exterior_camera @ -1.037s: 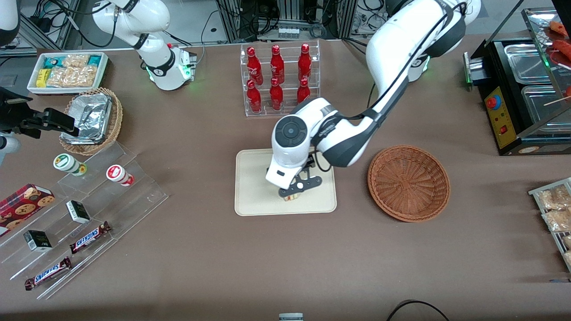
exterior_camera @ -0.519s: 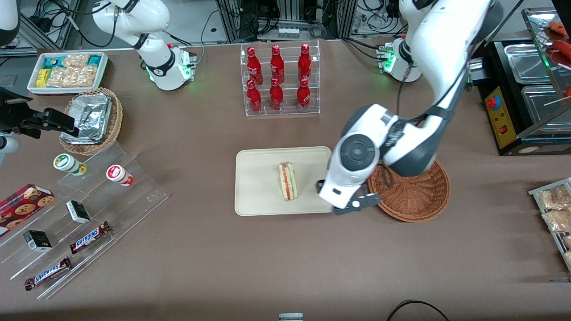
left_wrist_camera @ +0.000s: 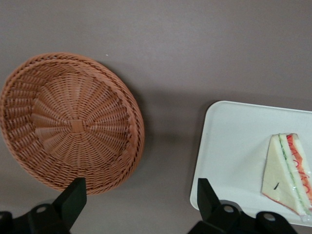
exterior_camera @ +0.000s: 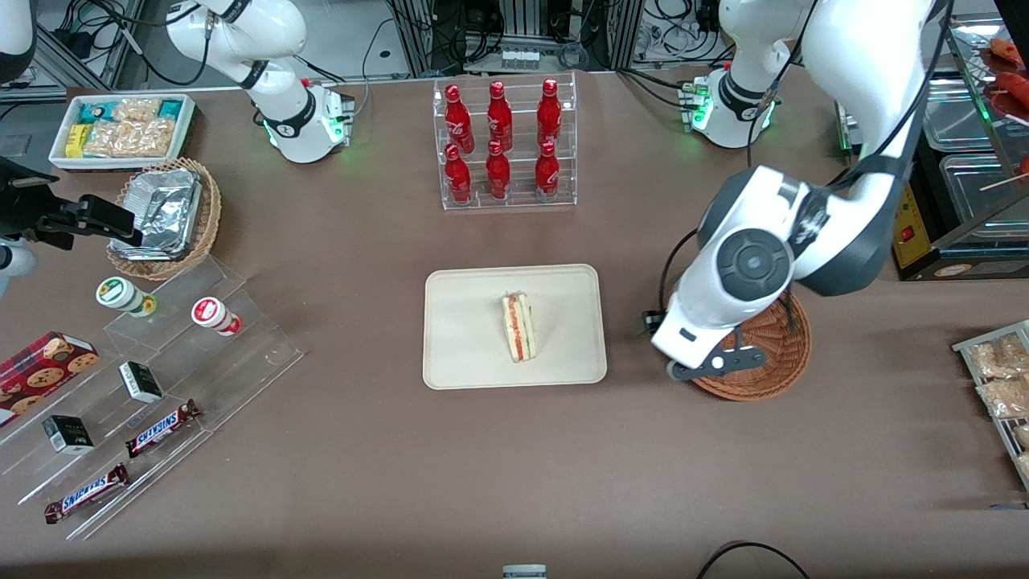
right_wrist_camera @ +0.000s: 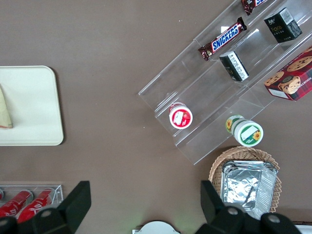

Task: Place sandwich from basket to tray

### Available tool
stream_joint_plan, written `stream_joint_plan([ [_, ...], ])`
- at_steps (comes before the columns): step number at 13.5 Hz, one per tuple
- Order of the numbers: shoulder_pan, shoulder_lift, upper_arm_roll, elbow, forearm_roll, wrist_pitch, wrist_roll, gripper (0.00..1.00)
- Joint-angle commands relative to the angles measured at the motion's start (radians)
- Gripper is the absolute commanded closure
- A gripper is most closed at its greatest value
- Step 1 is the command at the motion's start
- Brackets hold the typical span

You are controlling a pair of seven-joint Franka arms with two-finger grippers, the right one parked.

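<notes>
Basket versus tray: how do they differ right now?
The basket is round, reddish-brown woven wicker and holds nothing; the tray is rectangular, smooth cream and carries the sandwich. The open claw hangs above the basket's edge, clear of the tray. Both sit on the brown table.

Triangular sandwich (exterior_camera: 519,327) lies on the cream tray (exterior_camera: 462,322); wicker basket (left_wrist_camera: 68,122) empty.

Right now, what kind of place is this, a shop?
Probably a pretend snack shop in a robot lab: soda bottles, Snickers bars, a sandwich on a tray. The open hand hovers above the basket.
</notes>
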Motion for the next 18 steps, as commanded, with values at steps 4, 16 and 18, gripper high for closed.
stream_joint_plan([
  [4, 0.083, -0.220, 0.010, -0.157, -0.048, -0.068, 0.314, 0.00],
  [16, 0.057, -0.467, 0.343, -0.148, -0.150, -0.267, 0.700, 0.00],
  [18, 0.057, -0.478, 0.346, -0.145, -0.152, -0.268, 0.699, 0.00],
])
